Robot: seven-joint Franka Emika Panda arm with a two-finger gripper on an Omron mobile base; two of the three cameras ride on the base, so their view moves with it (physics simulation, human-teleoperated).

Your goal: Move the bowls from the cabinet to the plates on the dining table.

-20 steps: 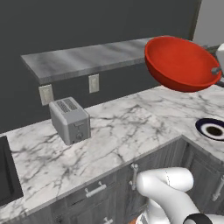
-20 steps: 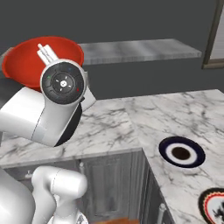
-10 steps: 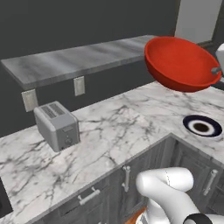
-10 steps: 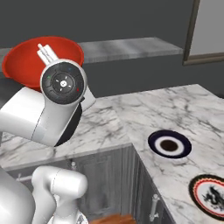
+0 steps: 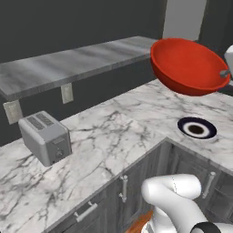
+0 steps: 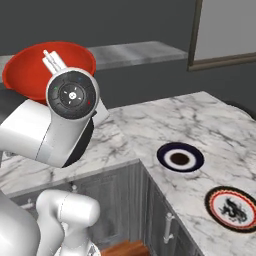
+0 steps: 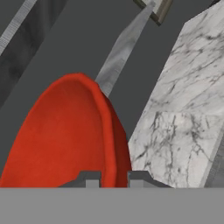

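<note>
Marble bench [image 5: 136,118] with grey veining runs in an L-shape over dark grey panelled cabinet fronts, backed by a dark wall that carries a grey shelf [image 5: 77,63].

1. Claw [image 7: 113,177]: clenched on the rim of the red bowl [image 5: 187,67]. In the hand view one fingertip sits on each side of the rim, with the bowl wall rising directly ahead of the claw.
2. Red bowl: held in the air, clear of the bench, tilted so that its opening faces partly sideways. In the right base view the red bowl [image 6: 47,67] shows behind the white wrist.
3. Plate with dark rim [image 6: 180,157]: flat on the bench, below the claw and well apart from the held bowl. Its white centre carries a dark spot.
4. Plate with reddish edge [image 6: 231,208]: flat on the bench, just beyond the dark-rimmed plate as seen from the claw, near the bench edge.
5. Toaster [image 5: 45,136]: silver, upright on the bench, far from the claw, below the shelf.
</note>
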